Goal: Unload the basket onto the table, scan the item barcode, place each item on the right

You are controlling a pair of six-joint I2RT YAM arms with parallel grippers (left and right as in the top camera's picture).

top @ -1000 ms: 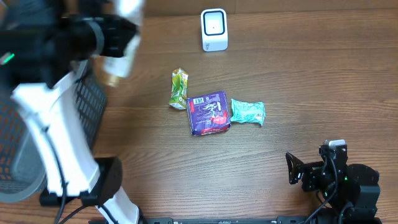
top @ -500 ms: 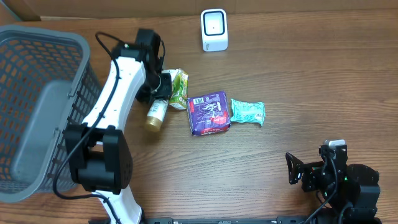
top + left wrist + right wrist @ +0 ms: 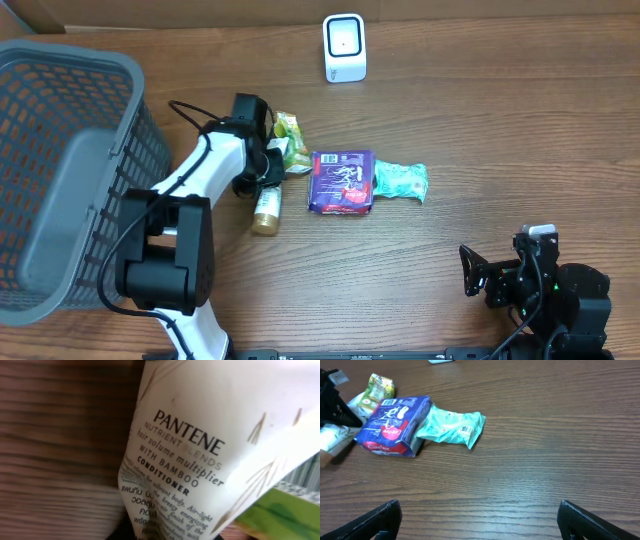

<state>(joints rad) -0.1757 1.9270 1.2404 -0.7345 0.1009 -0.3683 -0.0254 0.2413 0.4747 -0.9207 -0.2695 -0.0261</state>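
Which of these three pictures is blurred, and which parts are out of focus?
Left wrist view: the conditioner bottle fills the frame, print readable, yet the table and the green packet beside it are blurred. Overhead view: sharp, evenly lit. Right wrist view: mostly sharp.

The basket (image 3: 70, 48) stood at the left edge of the surface (image 3: 500, 130), and the scanner (image 3: 344, 47) stood at the far edge, about the middle. Across the centre, from left to right, lay the conditioner bottle (image 3: 267, 208), just near of a small pouch (image 3: 289, 128), then a flat packet (image 3: 341, 182), then a crumpled packet (image 3: 401, 182) touching the flat one's right side. The left arm (image 3: 205, 170) reached from the near left over the bottle's far end, and the right arm (image 3: 545, 295) sat at the near right, well apart from the row.
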